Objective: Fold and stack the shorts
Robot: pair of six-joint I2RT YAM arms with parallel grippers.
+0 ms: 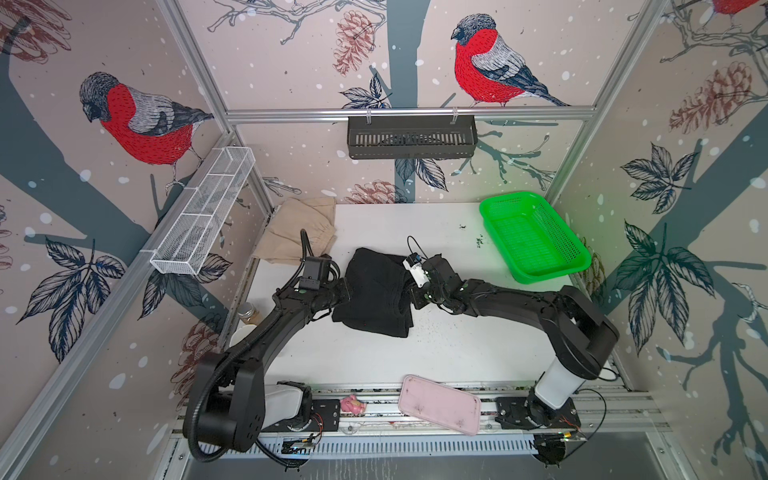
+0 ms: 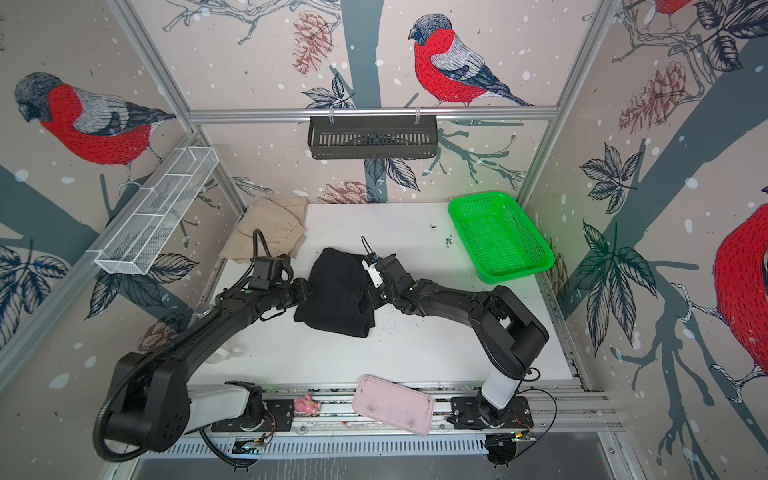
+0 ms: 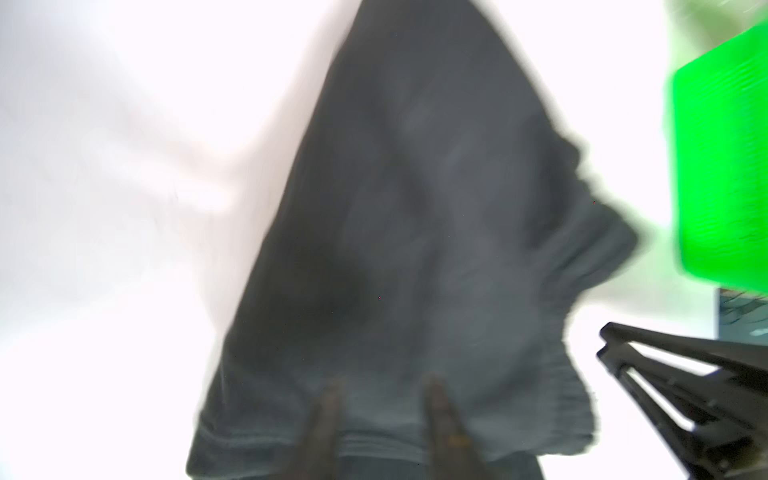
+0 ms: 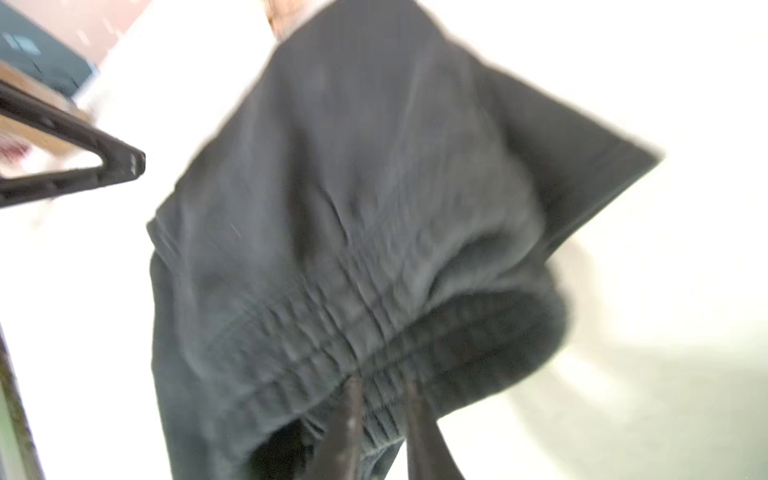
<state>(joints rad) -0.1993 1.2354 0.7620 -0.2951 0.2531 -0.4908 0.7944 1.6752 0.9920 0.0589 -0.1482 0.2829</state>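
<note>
In both top views black shorts (image 1: pixel 374 291) (image 2: pixel 336 291) lie bunched mid table (image 1: pixel 457 357), tan shorts (image 1: pixel 299 232) at far left corner. Left wrist: left gripper (image 3: pixel 380 386) jaws apart over hem. Right wrist: right gripper (image 4: pixel 384 386) barely parted at waistband, can't tell grip. I'd expect slip, fold collapsing.

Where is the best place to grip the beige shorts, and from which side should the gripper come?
Probably the gathered waistband of the beige shorts: a thick, bunched edge that faces the middle of the table. Come from that side, because the shorts lie pushed into the back left corner.
</note>
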